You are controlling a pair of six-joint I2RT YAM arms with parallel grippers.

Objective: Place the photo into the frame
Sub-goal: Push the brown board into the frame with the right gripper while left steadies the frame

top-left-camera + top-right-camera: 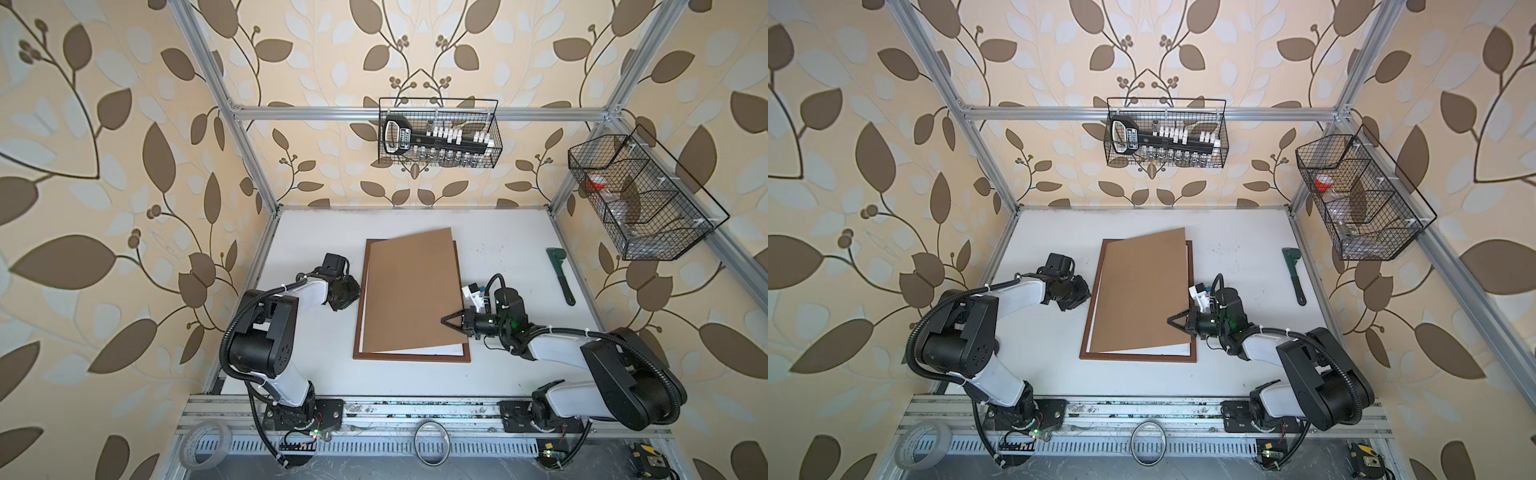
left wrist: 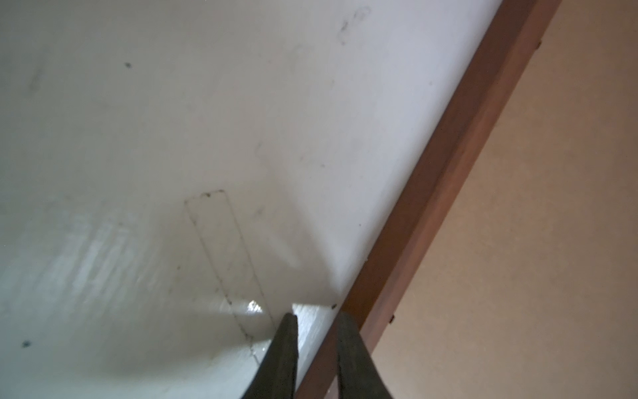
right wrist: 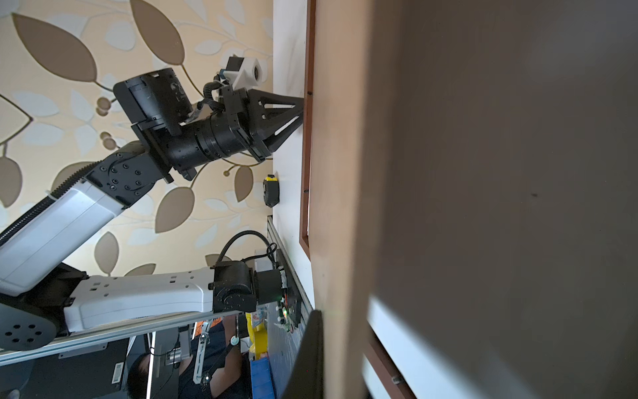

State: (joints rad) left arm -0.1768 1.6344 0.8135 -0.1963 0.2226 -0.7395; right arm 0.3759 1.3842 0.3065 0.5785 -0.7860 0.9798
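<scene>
Pinched shut on the right long edge of the plain brown rectangular backing board, my right gripper holds that edge raised above the thin reddish-brown wooden picture frame. The frame lies flat mid-way across the white tabletop. The pinch sits at about 4 o'clock on the board, whose opposite long edge lies low along the frame's 9 o'clock side. My left gripper points at the frame's outer rim at 9 o'clock, its fingers drawn close with a narrow slit between them. I cannot tell whether they nip the rim or only touch it. The photo's printed face I cannot see. Only a white sheet shows inside the frame under the board, at 6 and 9 o'clock, and it may be the print's back or a mat. I judge the step to be swinging the board about its low edge. To do it well I should grip firmly, move slowly so the board does not drag the sheet beneath, and brace the frame from 9 o'clock against sliding. Counted: one frame, one board, one white sheet, one green pipe wrench at 3 o'clock of the frame, two black wire baskets on the rig.
</scene>
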